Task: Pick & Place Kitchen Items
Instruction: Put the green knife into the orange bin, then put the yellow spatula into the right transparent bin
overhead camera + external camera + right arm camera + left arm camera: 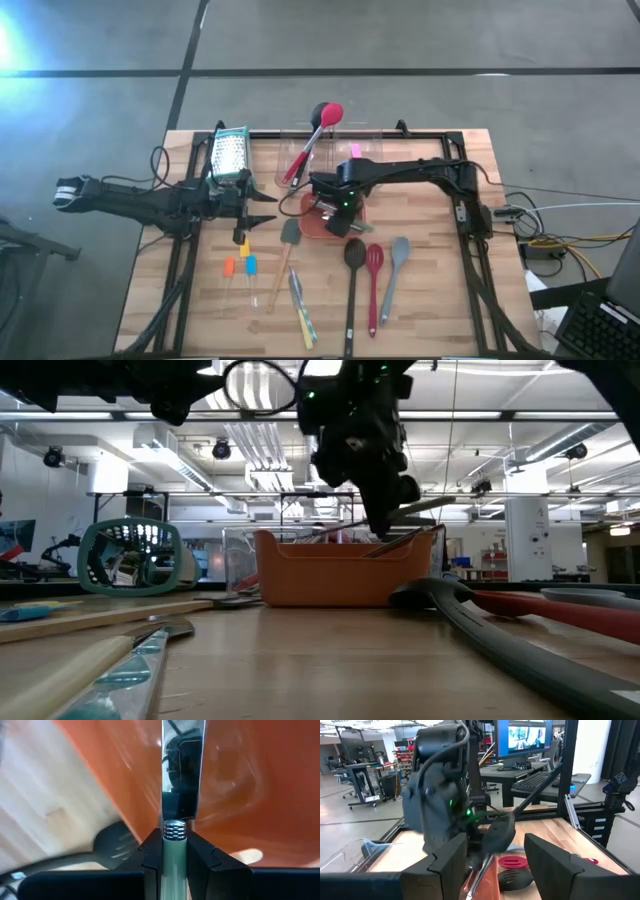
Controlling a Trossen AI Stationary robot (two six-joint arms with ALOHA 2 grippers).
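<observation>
My right gripper (330,212) hangs over the orange tray (310,228) at the table's middle, shut on a thin tool with a pale green handle and a shiny metal blade (182,770). The blade lies nearly level over the tray (235,795). My left gripper (262,208) waits open and level to the tray's left, holding nothing. A black slotted spoon (354,255), a red slotted spatula (374,262), a grey spoon (398,250) and a grey spatula (290,235) lie flat on the table near the tray. A red ladle (325,115) leans in a clear tub. My right gripper pinches the tool's pale green handle (175,857) between its two fingers, just behind the ribbed metal collar (175,829). The fingers come from above, pointing steeply down and crossing the tool. The blade sticks out sideways from them over the orange tray; whether its tip touches the tray I cannot tell.
A metal box grater (230,150) stands at the far left by the frame. Small orange (228,267), yellow (244,248) and blue (251,266) pieces and a green-yellow-handled tool (300,312) lie near the front. Clear tubs (345,140) stand at the far edge.
</observation>
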